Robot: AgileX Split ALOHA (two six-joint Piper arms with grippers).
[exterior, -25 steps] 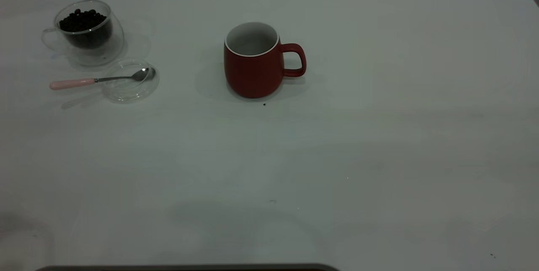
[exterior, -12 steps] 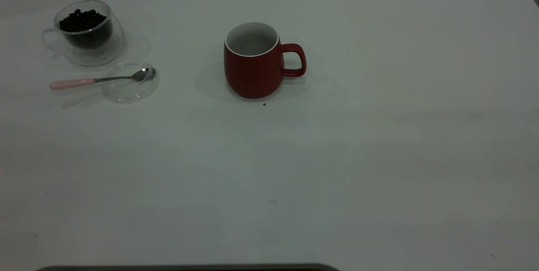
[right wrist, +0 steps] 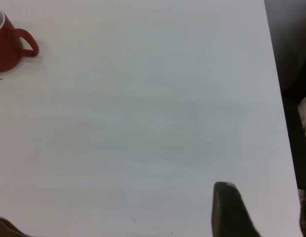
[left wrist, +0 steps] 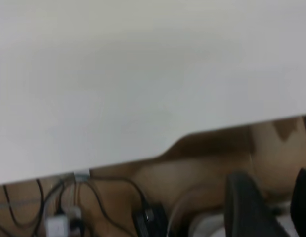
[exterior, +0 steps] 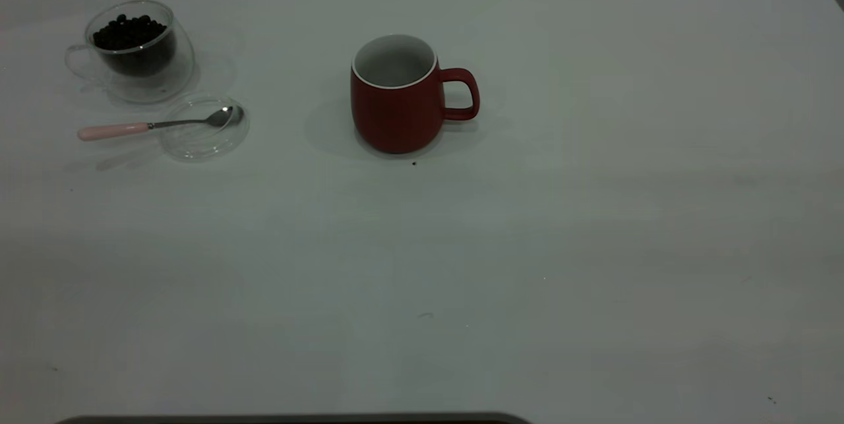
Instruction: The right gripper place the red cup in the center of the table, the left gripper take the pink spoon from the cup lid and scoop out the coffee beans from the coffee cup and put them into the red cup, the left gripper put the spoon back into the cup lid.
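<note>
The red cup (exterior: 395, 97) stands upright near the middle of the table (exterior: 593, 226), handle to the right, white inside showing; it also appears far off in the right wrist view as the red cup (right wrist: 5, 47). At the far left the glass coffee cup (exterior: 135, 48) holds coffee beans (exterior: 128, 31). In front of it the pink spoon (exterior: 113, 130) rests with its bowl in the cup lid (exterior: 201, 130) and its handle sticking out left. Neither gripper shows in the exterior view. My left gripper (left wrist: 274, 202) is open beyond the table's edge. My right gripper (right wrist: 266, 217) is open over bare table, holding nothing.
A tiny dark speck (exterior: 414, 163) lies just in front of the red cup. Cables and a plug (left wrist: 148, 217) hang below the table edge in the left wrist view. The table's right edge (right wrist: 279, 84) runs close to my right gripper.
A faint shadow on the table's near left side has faded away. The cups, lid and spoon have not moved.
</note>
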